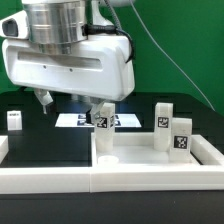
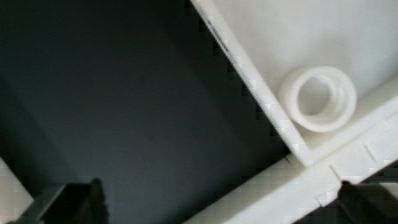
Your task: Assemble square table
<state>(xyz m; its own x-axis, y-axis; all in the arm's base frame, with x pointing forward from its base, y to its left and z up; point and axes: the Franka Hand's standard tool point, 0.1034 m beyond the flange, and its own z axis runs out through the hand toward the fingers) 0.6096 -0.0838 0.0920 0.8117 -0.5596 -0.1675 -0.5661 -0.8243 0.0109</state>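
Tool (image 2: 214,200) released, gripping nothing, above bare black surface (image 2: 125,110) beside tray top's raised rim (image 2: 267,90).

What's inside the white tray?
A white ring sits near one corner of the tray. From the side, the rim leaves much of the floor in view, and I can tell that the legs stand inside it.

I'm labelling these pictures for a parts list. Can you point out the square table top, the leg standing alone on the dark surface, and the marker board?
Square table top (image 1: 135,165), exterior view, bare floor of the tray.
Lone leg (image 1: 14,120), exterior view, its front face.
Marker board (image 1: 75,119), exterior view, its near edge.
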